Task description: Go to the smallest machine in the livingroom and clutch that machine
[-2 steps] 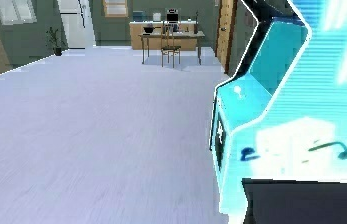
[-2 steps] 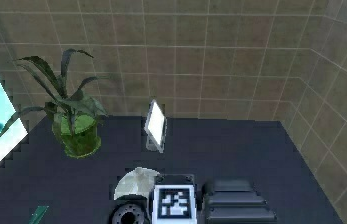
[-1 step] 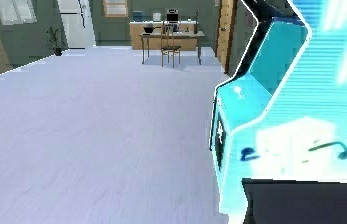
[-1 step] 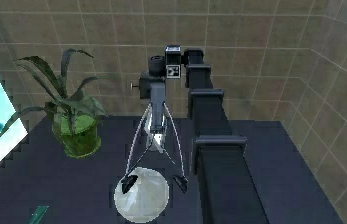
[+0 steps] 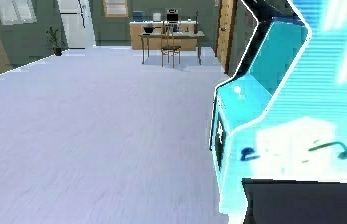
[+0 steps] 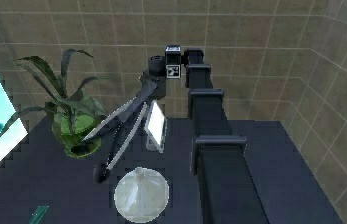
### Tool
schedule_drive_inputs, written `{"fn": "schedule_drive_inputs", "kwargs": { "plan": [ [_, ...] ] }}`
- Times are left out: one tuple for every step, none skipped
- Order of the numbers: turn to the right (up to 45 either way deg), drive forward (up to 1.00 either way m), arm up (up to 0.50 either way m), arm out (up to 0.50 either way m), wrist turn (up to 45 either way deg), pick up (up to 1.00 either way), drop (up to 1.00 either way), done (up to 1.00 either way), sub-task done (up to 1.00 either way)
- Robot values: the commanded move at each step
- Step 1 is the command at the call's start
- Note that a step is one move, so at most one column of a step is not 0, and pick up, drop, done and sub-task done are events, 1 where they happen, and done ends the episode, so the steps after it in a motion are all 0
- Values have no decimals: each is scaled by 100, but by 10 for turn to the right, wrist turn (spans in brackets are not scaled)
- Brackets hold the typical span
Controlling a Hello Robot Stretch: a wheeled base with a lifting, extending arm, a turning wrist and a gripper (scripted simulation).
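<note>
On a dark tabletop [image 6: 281, 150] in the arm side view stands a small white upright slab [image 6: 156, 126]. The arm [image 6: 213, 130] reaches out over the table. The gripper [image 6: 105, 163] hangs from its far end, its thin fingers [image 6: 121, 125] slanting down toward the left beside the slab. It holds nothing. A tall cyan arcade machine [image 5: 291, 110] rises at the forward view's right.
A potted green plant [image 6: 66, 100] stands on the table left of the gripper. A clear glass dish [image 6: 141, 192] lies nearer the bottom edge. Tiled wall [image 6: 271, 50] backs the table. Ahead lies pale floor [image 5: 91, 120], with a desk and a chair and a white door [image 5: 78, 22] far off.
</note>
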Motion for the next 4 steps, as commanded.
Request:
{"fn": "schedule_drive_inputs", "kwargs": {
  "plan": [
    [0, 0, 0, 0, 450, 0, 0, 0, 0],
    [0, 0, 0, 0, 450, 0, 0, 0, 0],
    [0, 0, 0, 0, 360, 0, 0, 0, 0],
    [0, 0, -30, 0, 0, 0, 0, 0, 0]
  ]
}}
